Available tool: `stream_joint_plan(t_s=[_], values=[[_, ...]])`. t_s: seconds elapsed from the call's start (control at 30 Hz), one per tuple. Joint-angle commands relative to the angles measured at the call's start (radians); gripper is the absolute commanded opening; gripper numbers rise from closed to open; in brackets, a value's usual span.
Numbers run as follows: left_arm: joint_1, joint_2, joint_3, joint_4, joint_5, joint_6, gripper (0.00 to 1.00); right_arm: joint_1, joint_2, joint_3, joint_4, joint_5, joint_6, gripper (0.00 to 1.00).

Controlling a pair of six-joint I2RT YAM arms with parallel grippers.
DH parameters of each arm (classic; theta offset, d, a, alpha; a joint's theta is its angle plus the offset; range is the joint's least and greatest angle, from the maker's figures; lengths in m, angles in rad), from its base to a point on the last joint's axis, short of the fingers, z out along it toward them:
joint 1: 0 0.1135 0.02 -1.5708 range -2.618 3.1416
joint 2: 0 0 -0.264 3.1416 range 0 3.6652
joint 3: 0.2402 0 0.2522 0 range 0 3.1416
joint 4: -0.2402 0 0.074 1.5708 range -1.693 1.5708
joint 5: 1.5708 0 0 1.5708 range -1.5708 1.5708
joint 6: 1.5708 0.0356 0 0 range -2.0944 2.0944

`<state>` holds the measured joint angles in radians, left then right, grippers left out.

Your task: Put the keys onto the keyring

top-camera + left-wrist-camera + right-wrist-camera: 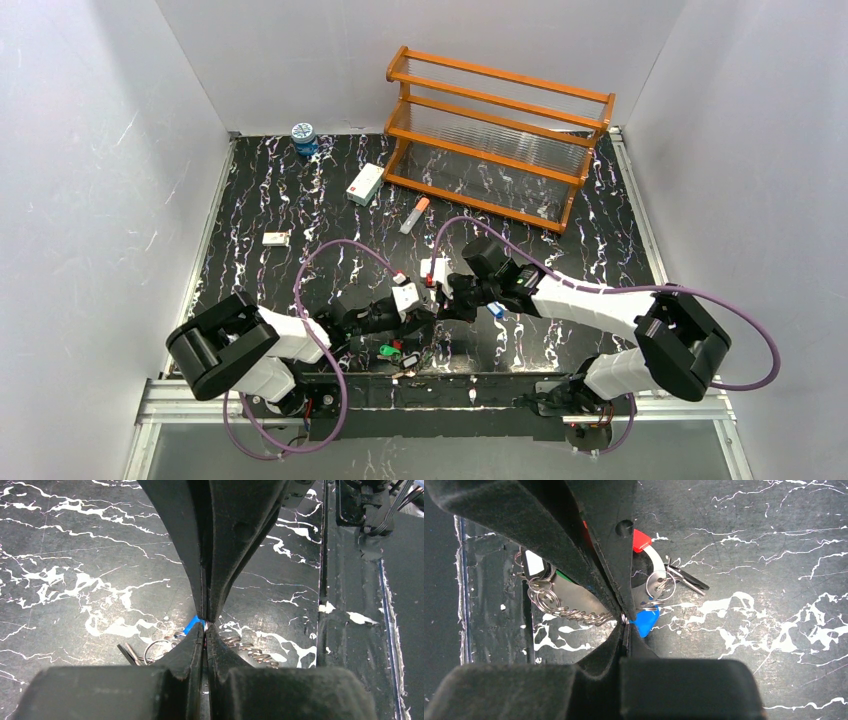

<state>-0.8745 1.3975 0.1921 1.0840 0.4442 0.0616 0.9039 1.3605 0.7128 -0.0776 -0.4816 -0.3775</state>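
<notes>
Seemingly pinching keyring (655,561) — left tool (206,622), right tool (624,620)

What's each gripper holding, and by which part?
Left gripper and right gripper each pinch a thin silvery wire at the fingertips, beside the blue plastic key head. Whether it belongs to the white-and-red keyring cannot be told.

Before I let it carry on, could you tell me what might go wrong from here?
The left gripper and right gripper are both shut at their very tips on something thin; it could slip out. They meet tip to tip, so they might collide. The ring chain by the blue key could snag.
</notes>
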Motion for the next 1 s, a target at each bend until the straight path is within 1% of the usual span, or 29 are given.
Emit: stream_joint_plan(t_s=[0.0,0.07,0.2,0.27,0.4,0.5,0.6,0.67,0.8,0.97], values=[[-0.006,-0.024,0.021,-0.041,-0.013,0.021,0.00,0.005,-0.043,0.043,0.053,-0.033,-0.002,0.01],[-0.007,-0.032,0.019,-0.040,-0.016,0.019,0.00,0.004,-0.059,0.027,0.083,-0.030,0.006,0.01],[-0.006,-0.067,0.005,-0.036,-0.042,0.011,0.00,0.000,-0.118,-0.050,0.186,-0.007,0.031,0.09],[-0.006,-0.092,-0.010,-0.025,-0.059,0.010,0.00,-0.009,-0.144,-0.087,0.233,-0.006,0.044,0.26],[-0.007,-0.154,-0.048,0.033,-0.079,0.004,0.00,-0.046,-0.191,-0.146,0.323,-0.070,0.072,0.42],[-0.006,-0.180,-0.087,0.123,-0.091,-0.010,0.00,-0.094,-0.222,-0.187,0.400,-0.157,0.101,0.47],[-0.005,-0.186,-0.128,0.249,-0.085,-0.027,0.00,-0.136,-0.246,-0.233,0.490,-0.245,0.141,0.47],[-0.006,-0.182,-0.138,0.299,-0.067,-0.035,0.00,-0.159,-0.250,-0.250,0.536,-0.297,0.159,0.47],[-0.007,-0.167,-0.147,0.367,-0.034,-0.050,0.00,-0.179,-0.237,-0.258,0.586,-0.393,0.165,0.47],[-0.006,-0.148,-0.145,0.391,-0.012,-0.055,0.00,-0.180,-0.199,-0.246,0.626,-0.439,0.178,0.47]])
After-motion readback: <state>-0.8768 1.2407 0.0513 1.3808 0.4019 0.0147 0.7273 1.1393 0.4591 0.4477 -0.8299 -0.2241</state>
